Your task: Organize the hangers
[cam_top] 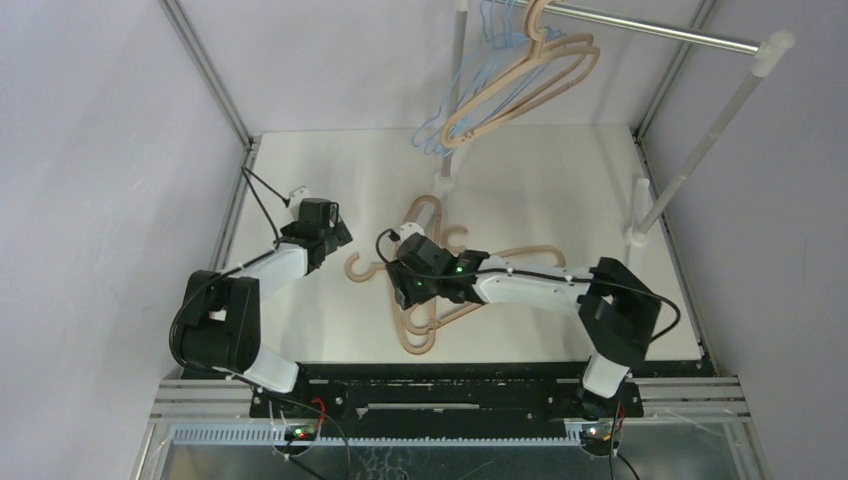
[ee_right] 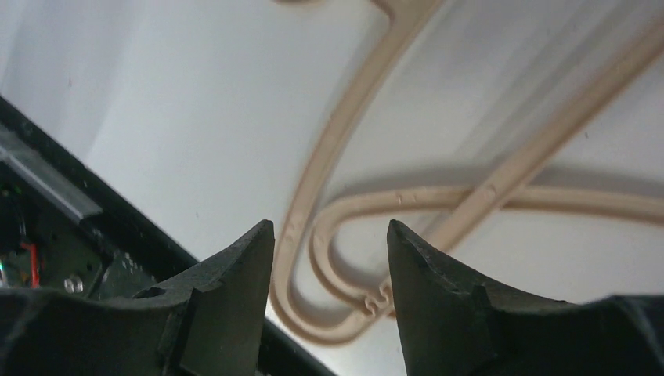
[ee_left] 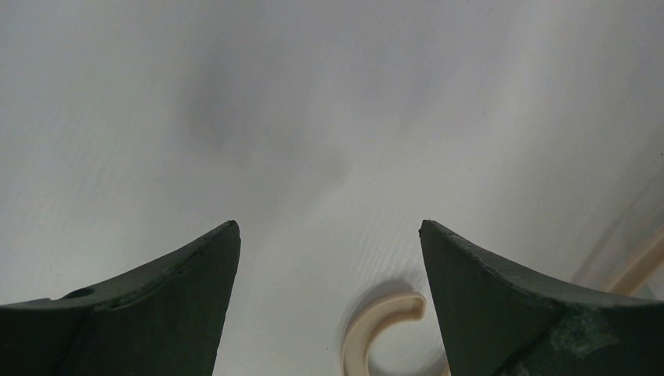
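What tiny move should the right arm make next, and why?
Probably lower the right gripper and close: its open jaws frame the looped end of the tan hangers lying on the table, nothing gripped yet.

Tan hangers (ee_right: 407, 196): smooth plastic, satin. Table (ee_left: 313, 117): white, matt, fine-textured. Left gripper fingers (ee_left: 180, 290): dark, matt, scuffed. Rail (cam_top: 660, 29): glossy metal.

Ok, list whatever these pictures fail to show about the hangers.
- Top view: the right arm covers the tan hangers on the table, so their count is unclear.
- Top view: the upper edge cuts off the hooks of the blue hangers at the rail.
- Left wrist view: the bottom edge cuts one tan hook from its hanger.
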Tool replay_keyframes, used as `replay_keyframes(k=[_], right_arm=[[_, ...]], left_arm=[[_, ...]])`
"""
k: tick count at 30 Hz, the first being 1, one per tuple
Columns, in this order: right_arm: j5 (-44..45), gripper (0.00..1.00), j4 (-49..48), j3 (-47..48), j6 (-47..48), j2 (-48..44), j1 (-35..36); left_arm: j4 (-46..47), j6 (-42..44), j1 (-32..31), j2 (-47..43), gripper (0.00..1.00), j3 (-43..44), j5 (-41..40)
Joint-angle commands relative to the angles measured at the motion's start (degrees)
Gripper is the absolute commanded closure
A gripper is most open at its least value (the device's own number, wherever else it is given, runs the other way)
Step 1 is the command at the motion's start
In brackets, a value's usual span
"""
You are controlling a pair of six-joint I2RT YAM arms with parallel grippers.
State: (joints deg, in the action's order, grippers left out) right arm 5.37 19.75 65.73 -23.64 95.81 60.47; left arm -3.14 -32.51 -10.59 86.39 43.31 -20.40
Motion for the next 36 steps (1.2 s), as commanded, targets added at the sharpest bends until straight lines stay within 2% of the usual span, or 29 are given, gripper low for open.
replay_keyframes(k=[1, 10, 22, 29, 30, 36], right_arm=[[2.49, 0.38, -2.42, 7.86, 1.33, 4.93, 0.63], [3.81, 0.35, 1.25, 16.86, -0.68, 16.30, 0.75], [4.99, 0.35, 3.02, 17.23, -2.97, 21.02, 1.24], [6.91, 0.40, 5.32, 18.87, -3.17, 23.35, 1.48], [7.35, 0.44, 5.52, 18.90, -3.19, 23.51, 1.57], [8.82, 0.91, 5.87, 17.73, -3.55, 23.44, 1.59]], left_arm=[[1.28, 0.66, -0.18, -0.66, 0.10, 1.58, -0.80], [1.55, 1.31, 0.47, -1.51, 0.10, 1.34, 0.18], [2.34, 1.31, 0.53, -1.32, 0.10, 1.09, 0.98], [2.35, 1.27, 0.50, -1.30, 0.10, 1.09, 1.16], [2.42, 1.24, 0.53, -1.33, 0.10, 0.93, 1.08], [2.43, 1.07, 0.74, -1.95, 0.09, 0.63, 0.98]])
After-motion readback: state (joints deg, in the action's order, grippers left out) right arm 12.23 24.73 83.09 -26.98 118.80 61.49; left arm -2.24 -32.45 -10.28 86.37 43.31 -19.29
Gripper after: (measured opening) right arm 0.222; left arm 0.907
